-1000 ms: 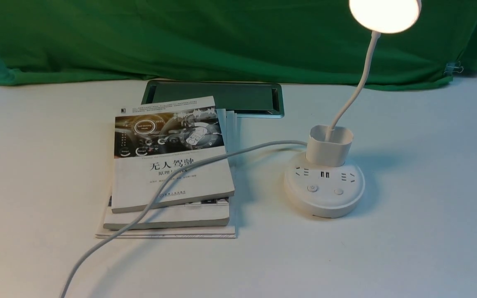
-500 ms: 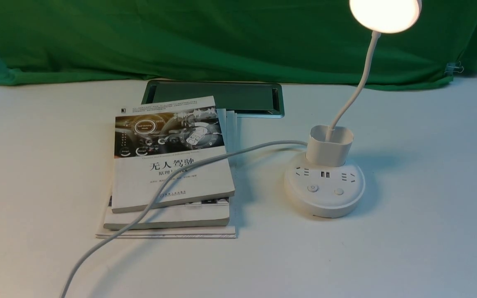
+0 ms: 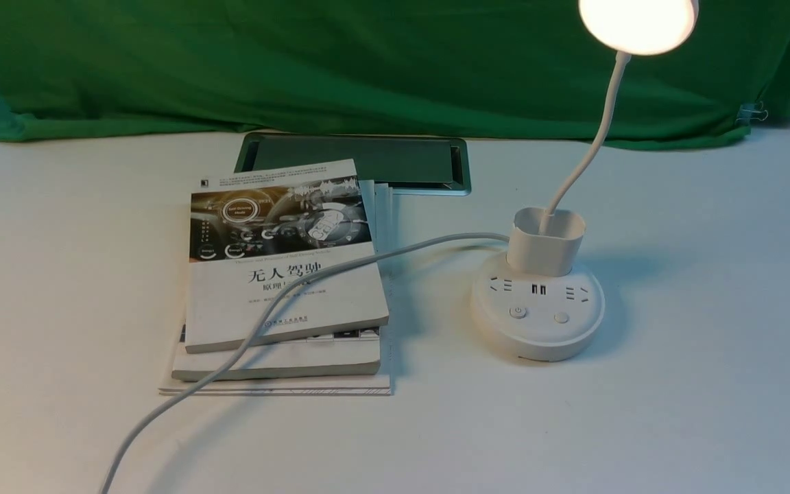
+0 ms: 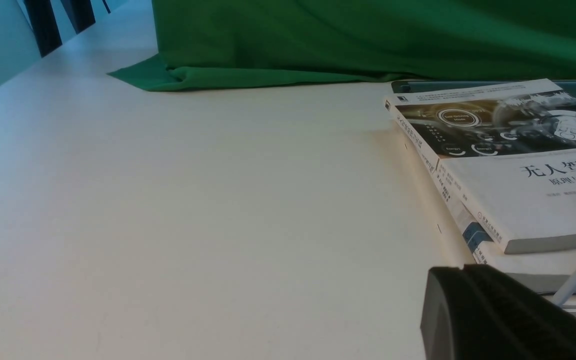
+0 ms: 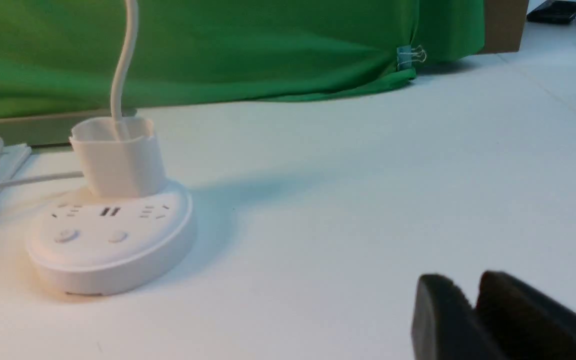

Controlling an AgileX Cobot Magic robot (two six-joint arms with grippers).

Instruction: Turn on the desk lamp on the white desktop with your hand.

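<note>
The desk lamp (image 3: 537, 312) stands on the desk (image 3: 703, 412), right of a book stack (image 3: 285, 288). Only the front view shows its lit head (image 3: 637, 24). Only the 2 wrist views show the left gripper (image 4: 463, 272) and right gripper (image 5: 474, 294), the left clenched, the right partly open, both empty.

Of our body we see little but fingertips. Our left gripper (image 4: 463, 272) shows as a matte black wedge with a rounded tip. Fine ridges run along its surface, and a shallow notch at the very end marks where its two fingers (image 4: 498, 310) meet. Our right gripper (image 5: 473, 295) is the same dull black: two blunt, rounded fingers (image 5: 438, 315) with slightly fuzzy edges, parted by a small gap.
</note>
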